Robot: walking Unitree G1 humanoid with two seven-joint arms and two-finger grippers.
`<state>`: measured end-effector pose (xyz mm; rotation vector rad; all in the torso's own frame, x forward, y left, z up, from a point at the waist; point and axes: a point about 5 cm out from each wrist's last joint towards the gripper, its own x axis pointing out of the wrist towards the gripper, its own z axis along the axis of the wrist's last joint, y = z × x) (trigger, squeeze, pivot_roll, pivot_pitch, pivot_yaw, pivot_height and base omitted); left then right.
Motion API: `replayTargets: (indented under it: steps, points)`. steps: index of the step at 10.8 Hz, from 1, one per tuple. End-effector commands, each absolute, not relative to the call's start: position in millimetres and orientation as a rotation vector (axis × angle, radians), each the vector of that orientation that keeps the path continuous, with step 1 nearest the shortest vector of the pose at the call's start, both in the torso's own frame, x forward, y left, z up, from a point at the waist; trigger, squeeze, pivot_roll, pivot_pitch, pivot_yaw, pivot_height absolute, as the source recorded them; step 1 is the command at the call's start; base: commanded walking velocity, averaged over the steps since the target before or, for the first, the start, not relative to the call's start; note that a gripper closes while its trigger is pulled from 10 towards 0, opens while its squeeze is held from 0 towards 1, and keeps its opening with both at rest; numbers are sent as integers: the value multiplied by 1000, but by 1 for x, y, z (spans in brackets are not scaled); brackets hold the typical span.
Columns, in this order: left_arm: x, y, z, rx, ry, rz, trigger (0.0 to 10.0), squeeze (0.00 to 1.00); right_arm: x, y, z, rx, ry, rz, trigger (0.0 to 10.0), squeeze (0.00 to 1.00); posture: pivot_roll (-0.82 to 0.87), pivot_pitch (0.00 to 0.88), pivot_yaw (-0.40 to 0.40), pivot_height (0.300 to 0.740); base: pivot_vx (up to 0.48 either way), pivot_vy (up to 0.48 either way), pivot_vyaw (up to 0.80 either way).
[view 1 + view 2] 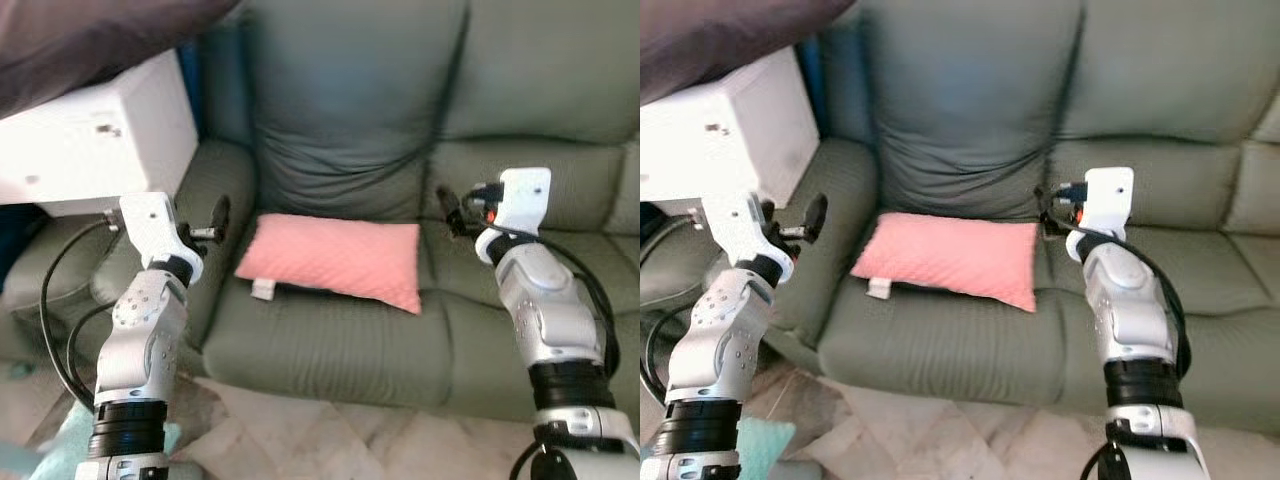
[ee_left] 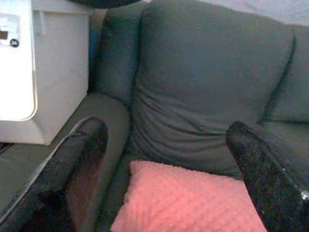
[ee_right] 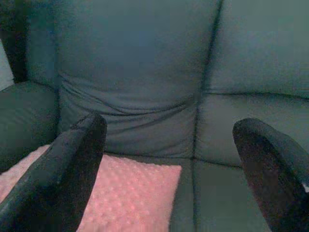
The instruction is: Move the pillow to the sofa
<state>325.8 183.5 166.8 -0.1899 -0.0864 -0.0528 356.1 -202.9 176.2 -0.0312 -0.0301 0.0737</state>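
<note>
Pillow [image 1: 335,258] on green sofa [image 1: 350,120]

We list: pillow [image 1: 335,258], salmon pink with a raised dotted quilting and a white tag; sofa [image 1: 400,120], plain grey-green; beside the sofa's arm, a white box [image 1: 100,140]; floor [image 1: 330,440], pale marbled tile.

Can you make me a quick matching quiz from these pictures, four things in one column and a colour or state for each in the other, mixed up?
Things:
1. pillow
2. sofa
3. box
4. left gripper

Descriptions:
A. white, beside the armrest
B. open, holding nothing
C. pink, lying on the seat
D. dark green

Pairs: 1-C, 2-D, 3-A, 4-B
</note>
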Motion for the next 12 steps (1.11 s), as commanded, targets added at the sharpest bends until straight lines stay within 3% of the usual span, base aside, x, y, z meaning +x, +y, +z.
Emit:
replayTargets:
  steps: [1, 12]
  points:
    - [323, 184, 167, -198, -95, -52, 10000, 0, 355, -199, 178, -23, -36, 80, 10000, 0, -104, 9, 36, 740, 0, 0, 0]
    - [320, 180, 165, -209, -83, -66, 10000, 0, 356, -207, 180, -40, -4, 73, 10000, 0, -106, 30, 36, 740, 0, 0, 0]
